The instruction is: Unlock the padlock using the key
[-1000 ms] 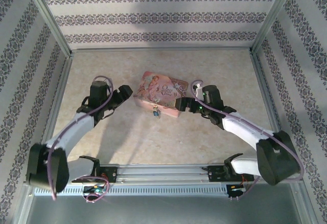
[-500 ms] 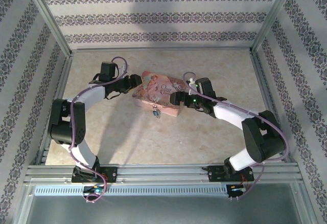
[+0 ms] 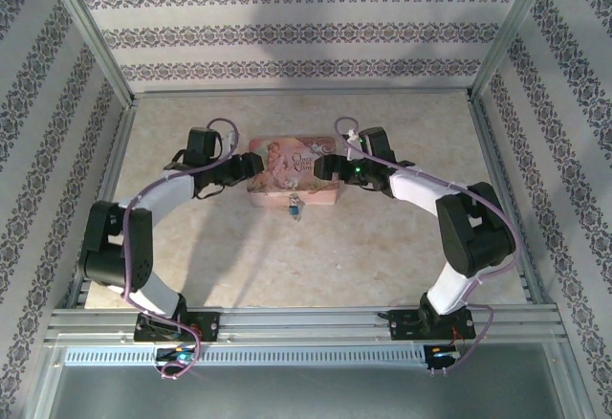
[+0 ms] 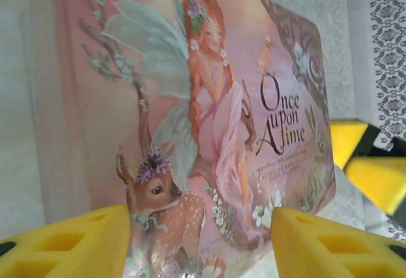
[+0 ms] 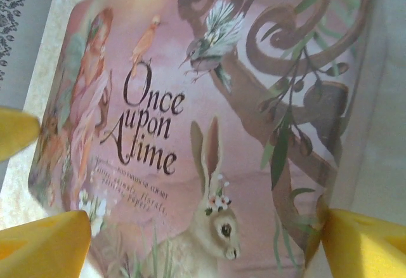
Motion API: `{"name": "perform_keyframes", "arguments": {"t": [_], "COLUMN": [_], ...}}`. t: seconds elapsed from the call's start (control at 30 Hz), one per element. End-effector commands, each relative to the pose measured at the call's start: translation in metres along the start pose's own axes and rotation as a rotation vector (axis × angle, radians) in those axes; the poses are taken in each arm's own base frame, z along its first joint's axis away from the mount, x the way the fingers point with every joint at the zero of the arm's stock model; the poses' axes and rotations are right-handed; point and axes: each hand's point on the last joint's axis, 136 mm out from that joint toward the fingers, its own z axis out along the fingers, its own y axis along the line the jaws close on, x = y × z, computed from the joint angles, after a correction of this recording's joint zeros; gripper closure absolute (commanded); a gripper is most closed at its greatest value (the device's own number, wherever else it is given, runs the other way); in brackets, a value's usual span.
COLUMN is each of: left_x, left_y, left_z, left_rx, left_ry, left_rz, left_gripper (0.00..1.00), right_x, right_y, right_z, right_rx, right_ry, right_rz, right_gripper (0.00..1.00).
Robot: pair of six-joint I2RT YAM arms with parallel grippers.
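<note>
Padlock (image 3: 294, 207) hangs off the near front face of the pink box (image 3: 292, 165), mid-table (image 3: 239, 256), between the two arms; left gripper (image 4: 200, 246) is at the box's left end, jaws partly closed across it; right gripper (image 5: 203, 249) is at the right end, jaws spread wide; cannot tell if the pads press the box; nothing is lifted.

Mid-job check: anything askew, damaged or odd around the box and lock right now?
Nothing stands out. The pink box sits flat and closed on the table, roughly square to its edges, with the padlock hanging on its near face. The left gripper is partly closed and the right gripper is open, one straddling each end.
</note>
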Motion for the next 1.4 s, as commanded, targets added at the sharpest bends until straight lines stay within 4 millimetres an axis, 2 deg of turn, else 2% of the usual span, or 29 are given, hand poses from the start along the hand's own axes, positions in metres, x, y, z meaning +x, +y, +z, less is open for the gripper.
{"name": "perform_keyframes", "arguments": {"t": [0.0, 0.1, 0.23, 0.3, 0.43, 0.53, 0.67, 0.77, 1.1, 1.37], "left_x": [0.033, 0.037, 0.034, 0.029, 0.026, 0.028, 0.031, 0.032, 0.028, 0.029], "left_y": [-0.005, -0.008, -0.011, -0.012, -0.008, -0.001, 0.013, 0.022, 0.032, 0.036], "left_z": [0.001, -0.007, -0.024, -0.034, -0.048, -0.053, -0.053, -0.047, -0.020, -0.001], "left_rx": [0.011, 0.021, -0.015, -0.035, -0.069, -0.093, -0.095, -0.075, -0.012, 0.029], "left_ry": [0.050, 0.022, -0.030, -0.072, -0.136, -0.164, -0.193, -0.192, -0.157, -0.115], "left_rz": [-0.057, -0.066, -0.040, -0.026, -0.032, -0.050, -0.094, -0.134, -0.196, -0.233], "left_gripper": [0.41, 0.40, 0.37, 0.34, 0.30, 0.27, 0.23, 0.22, 0.23, 0.24], "right_x": [-0.008, -0.018, -0.031, -0.028, 0.001, 0.032, 0.070, 0.084, 0.106, 0.116], "right_y": [0.020, 0.012, -0.002, -0.001, 0.009, 0.023, 0.041, 0.046, 0.047, 0.033], "right_z": [0.005, -0.002, -0.035, -0.052, -0.079, -0.083, -0.071, -0.058, -0.004, 0.027], "right_rx": [-0.075, -0.024, 0.053, 0.055, 0.004, -0.099, -0.169, -0.205, -0.227, -0.218], "right_ry": [0.015, -0.013, -0.095, -0.118, -0.121, -0.103, -0.082, -0.095, -0.097, -0.114], "right_rz": [-0.077, -0.116, -0.172, -0.209, -0.260, -0.243, -0.259, -0.242, -0.196, -0.154], "right_gripper": [0.08, 0.07, 0.06, 0.06, 0.10, 0.16, 0.18, 0.23, 0.36, 0.43]}}
